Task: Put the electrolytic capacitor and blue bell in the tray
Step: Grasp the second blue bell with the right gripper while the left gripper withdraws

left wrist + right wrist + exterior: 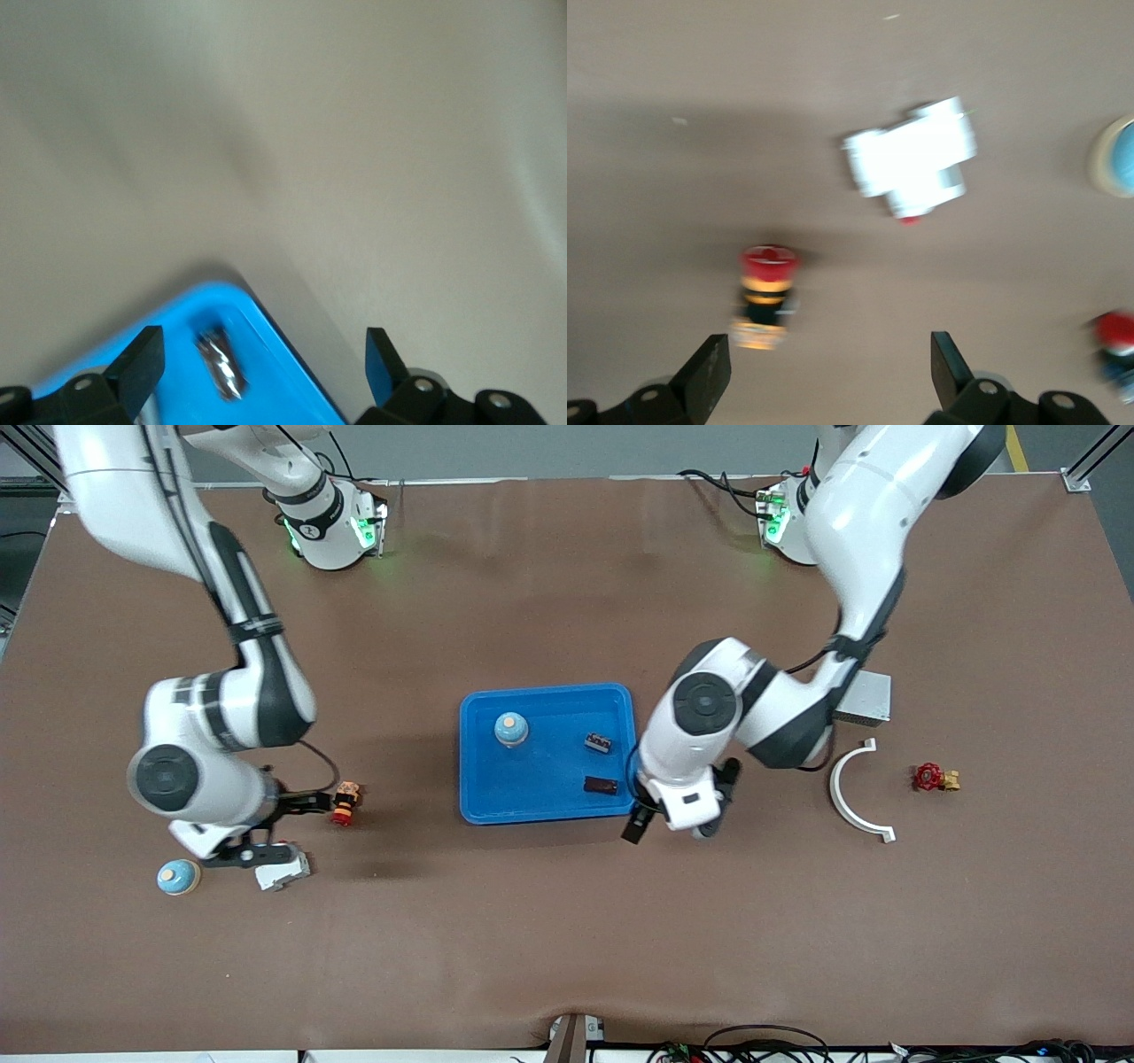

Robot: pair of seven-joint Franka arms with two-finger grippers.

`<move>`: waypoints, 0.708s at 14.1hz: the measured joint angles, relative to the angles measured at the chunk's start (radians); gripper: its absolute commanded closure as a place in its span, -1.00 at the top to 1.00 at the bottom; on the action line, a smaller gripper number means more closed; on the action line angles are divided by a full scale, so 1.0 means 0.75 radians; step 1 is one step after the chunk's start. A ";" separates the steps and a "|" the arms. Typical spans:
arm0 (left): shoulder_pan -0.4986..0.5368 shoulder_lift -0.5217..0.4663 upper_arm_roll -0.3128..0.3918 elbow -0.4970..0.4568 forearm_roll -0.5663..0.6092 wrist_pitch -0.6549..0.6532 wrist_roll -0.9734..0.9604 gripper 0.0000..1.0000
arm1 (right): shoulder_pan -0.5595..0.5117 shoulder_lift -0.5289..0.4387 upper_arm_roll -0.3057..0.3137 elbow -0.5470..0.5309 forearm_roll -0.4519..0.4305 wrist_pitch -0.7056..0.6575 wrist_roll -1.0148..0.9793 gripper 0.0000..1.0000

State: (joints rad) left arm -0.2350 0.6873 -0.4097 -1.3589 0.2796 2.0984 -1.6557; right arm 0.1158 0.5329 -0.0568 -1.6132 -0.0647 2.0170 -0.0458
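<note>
**Both tools spread wide, the tray already holding parts**

The left arm came down from its base and folded at the elbow, its wrist bent over the corner of the tray (547, 753) nearer the front camera, at the left arm's end. The left tool (678, 821) hung just off that corner, over the brown surface (567, 939), its fingers (142, 363) spread wide with nothing between them. In the left wrist view the tray's rounded corner (266, 354) showed between the fingers, with a small dark capacitor (221, 363) lying inside it, close to the rim.

In the tray stood a blue bell (511, 729), toward the right arm's end, and two small dark parts: one black piece (598, 742) and the capacitor (601, 785) nearer the front camera than it.

The right arm swept down and curled low toward its own end of the surface. The right tool (297, 828) hung there with its fingers (709, 372) wide and empty, over the spot between a red-capped push button (346, 803) and a white block (283, 872). A second blue bell (178, 877) sat on the surface beside the white block, well apart from the tray.

Toward the left arm's end lay a white curved bracket (852, 793), a small red valve (932, 778) and a grey box (864, 698).
</note>
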 measured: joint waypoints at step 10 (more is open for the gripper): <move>0.353 -0.456 -0.003 0.000 -0.042 -0.574 1.052 1.00 | -0.395 0.032 0.012 -0.105 0.064 0.408 -0.823 1.00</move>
State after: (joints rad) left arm 0.0297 0.3455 -0.4117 -1.3590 0.2479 1.6679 -0.8665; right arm -0.1806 0.5571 -0.0481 -1.6918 -0.0167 2.3231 -0.6631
